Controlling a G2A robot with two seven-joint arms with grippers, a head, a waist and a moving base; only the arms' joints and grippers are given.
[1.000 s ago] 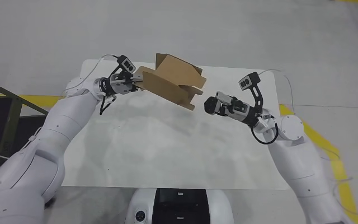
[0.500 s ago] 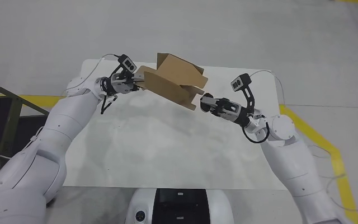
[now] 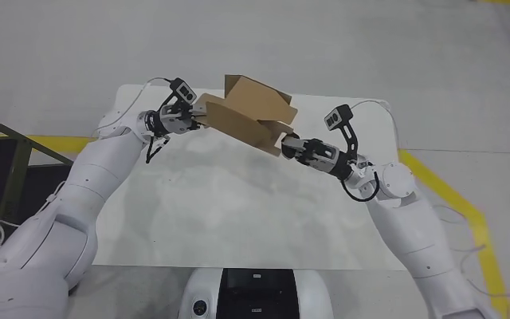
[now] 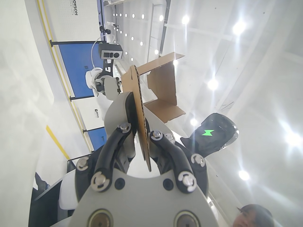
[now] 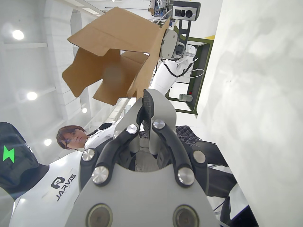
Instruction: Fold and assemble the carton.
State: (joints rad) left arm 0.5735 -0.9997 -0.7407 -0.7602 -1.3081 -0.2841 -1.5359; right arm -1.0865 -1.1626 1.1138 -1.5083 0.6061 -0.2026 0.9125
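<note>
Our left gripper (image 4: 139,115) clamps a flap of the carton (image 3: 239,120), holding it half-open above the counter's (image 3: 239,215) far edge. Our right gripper (image 5: 144,100), just closed, pinches a loose end flap (image 3: 271,143). We judge that flap-folding is beginning and the next move must push it inward.

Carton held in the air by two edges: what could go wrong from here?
The left end effector pinches only one panel edge of the carton, so a push might twist it or slip it out. The right end effector, shut, pinches a flap corner; it could crumple that flap instead of folding it.
</note>
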